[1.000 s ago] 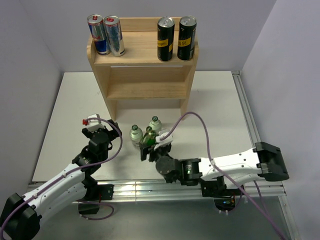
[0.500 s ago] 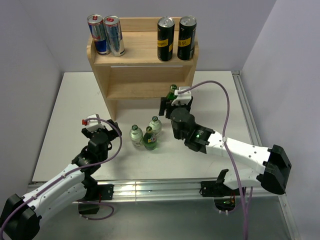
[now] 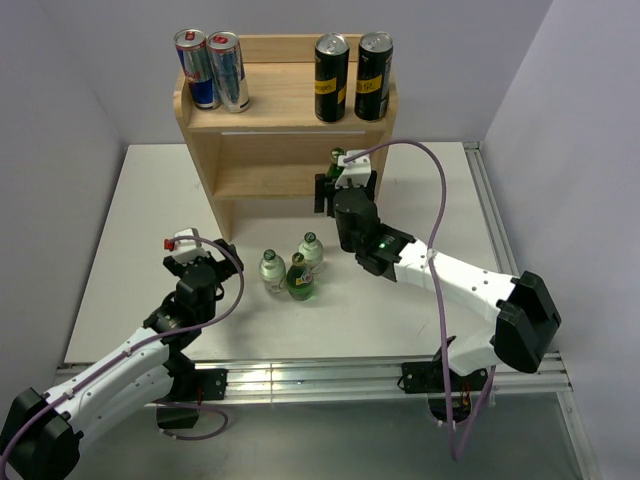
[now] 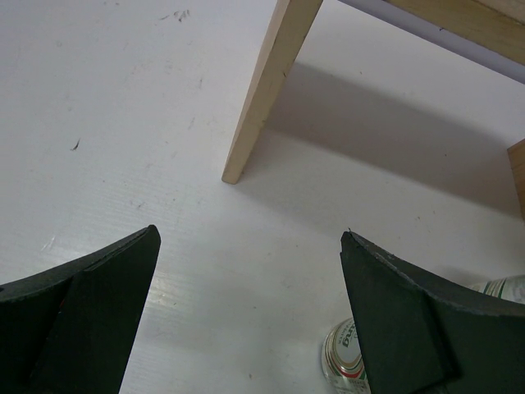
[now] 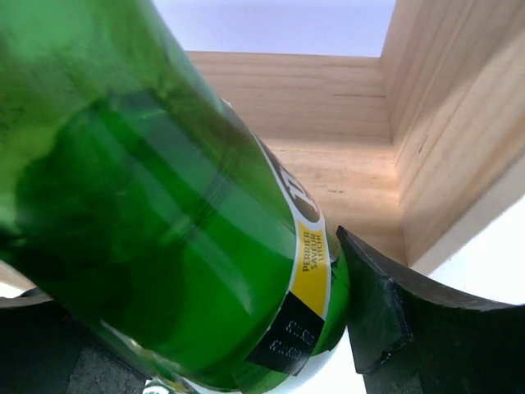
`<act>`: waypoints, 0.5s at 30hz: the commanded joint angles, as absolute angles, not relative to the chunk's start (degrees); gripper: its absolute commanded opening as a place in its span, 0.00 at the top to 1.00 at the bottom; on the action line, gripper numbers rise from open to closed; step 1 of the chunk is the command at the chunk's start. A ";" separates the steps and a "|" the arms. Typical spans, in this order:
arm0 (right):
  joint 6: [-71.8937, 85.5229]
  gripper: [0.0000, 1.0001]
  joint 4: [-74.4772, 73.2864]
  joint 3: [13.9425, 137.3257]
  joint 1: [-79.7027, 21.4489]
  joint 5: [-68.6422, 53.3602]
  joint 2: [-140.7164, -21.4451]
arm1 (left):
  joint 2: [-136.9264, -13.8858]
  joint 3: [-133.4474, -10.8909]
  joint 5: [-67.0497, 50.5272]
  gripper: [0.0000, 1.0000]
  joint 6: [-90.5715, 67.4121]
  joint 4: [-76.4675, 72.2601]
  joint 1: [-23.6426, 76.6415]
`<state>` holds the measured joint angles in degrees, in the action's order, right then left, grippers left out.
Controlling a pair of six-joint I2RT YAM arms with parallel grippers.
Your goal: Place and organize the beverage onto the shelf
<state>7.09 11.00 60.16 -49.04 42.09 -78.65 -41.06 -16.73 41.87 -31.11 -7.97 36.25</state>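
Note:
The light-wood shelf stands at the back of the table. Two silver-blue cans and two black cans stand on its top tier. My right gripper is shut on a green bottle and holds it at the right end of the lower tier's opening. In the right wrist view the green bottle fills the frame, tilted, between the fingers, with the shelf board behind it. Three small bottles stand on the table before the shelf. My left gripper is open and empty, to their left.
The left wrist view shows the left gripper over the white table, the shelf's left leg ahead and a bottle cap by the right finger. A metal rail runs along the table's right edge.
My right gripper took a green bottle from the group on the table and carried it back to the shelf's lower tier. The left arm has not moved.

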 commanded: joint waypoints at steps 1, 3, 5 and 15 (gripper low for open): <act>6.42 1.00 18.63 66.18 -46.76 41.40 -78.13 | -40.60 -17.23 41.75 0.01 -30.85 -9.67 36.30; 6.42 1.00 18.55 66.97 -46.15 41.31 -79.27 | -40.69 -17.23 41.75 0.01 -30.85 -9.67 36.30; 6.85 1.00 18.63 67.41 -44.92 40.79 -80.07 | -40.96 -17.40 41.66 0.01 -30.76 -9.58 36.30; 8.00 1.00 19.86 68.38 -42.01 41.40 -83.05 | -41.48 -17.58 41.57 0.01 -30.76 -9.67 36.30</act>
<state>7.38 11.20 63.57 -42.85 40.23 -83.74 -41.15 -16.73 41.87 -31.11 -7.97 36.25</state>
